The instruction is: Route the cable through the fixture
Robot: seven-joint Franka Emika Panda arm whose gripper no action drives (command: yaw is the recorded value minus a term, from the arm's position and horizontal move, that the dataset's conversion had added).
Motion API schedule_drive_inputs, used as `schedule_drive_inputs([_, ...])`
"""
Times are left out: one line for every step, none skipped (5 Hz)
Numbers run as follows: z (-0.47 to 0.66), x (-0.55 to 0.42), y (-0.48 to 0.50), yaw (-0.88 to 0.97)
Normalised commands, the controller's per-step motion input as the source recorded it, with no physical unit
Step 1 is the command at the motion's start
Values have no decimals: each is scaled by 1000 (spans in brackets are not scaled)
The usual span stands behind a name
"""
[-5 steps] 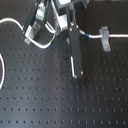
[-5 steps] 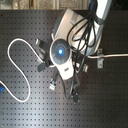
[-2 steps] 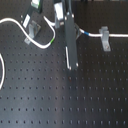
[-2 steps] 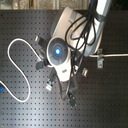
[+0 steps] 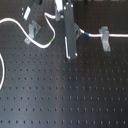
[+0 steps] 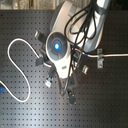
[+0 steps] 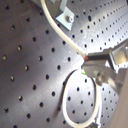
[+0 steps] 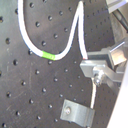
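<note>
Between the end effector's (image 8: 95,70) closed fingers sat the long thin white cable (image 8: 75,37), its green band (image 8: 47,54) trailing just beyond. Close beside the end effector stood the small slanted grey metal fixture (image 8: 77,112), and the cable ran lengthwise toward it over the black perforated desk (image 5: 65,95).

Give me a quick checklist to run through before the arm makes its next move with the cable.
1. Cable in the gripper: ok; in the second wrist view the fingers close on the white cord.
2. Green band visible: ok, on a free loop near the gripper.
3. Cable already through the right-hand fixture in the first exterior view: ok, cord runs on past it.
4. Cable seated in the left fixture: cannot tell.
5. Slack left on the perforated board: ok, a loop lies to the first exterior view's left.
</note>
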Motion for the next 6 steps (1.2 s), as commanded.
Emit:
schedule_drive_inputs([-266,430,-225,311])
schedule_drive_inputs([-270,457,-280,294])
schedule_drive_inputs([-211,372,-97,411])
schedule_drive_inputs([-575,284,-60,417])
schedule_drive_inputs([-594,356,-142,340])
schedule_drive_inputs([-582,358,-163,300])
